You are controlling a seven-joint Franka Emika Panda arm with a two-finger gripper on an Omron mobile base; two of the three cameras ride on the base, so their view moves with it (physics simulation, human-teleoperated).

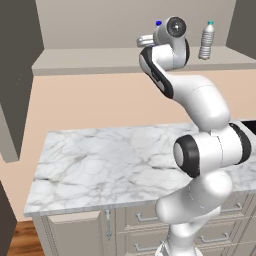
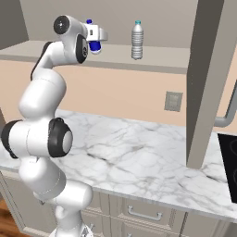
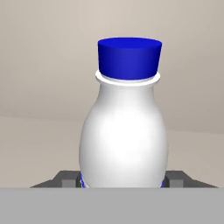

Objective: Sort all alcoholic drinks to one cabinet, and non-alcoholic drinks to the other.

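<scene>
You see two plastic bottles standing upright on the open cabinet shelf. The white bottle (image 3: 124, 131) has a rounded body, a blue cap and a blue label band low on it; it sits between the gripper fingers (image 3: 65, 178), its cap poking above the wrist. The clear bottle (image 2: 137, 40), ribbed with a pale teal cap, stands apart to its right

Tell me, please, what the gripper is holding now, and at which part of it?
The gripper holds the white bottle with the blue cap. Its fingers close on the middle of the body, on both sides, well below the cap. The bottle stands upright.
</scene>
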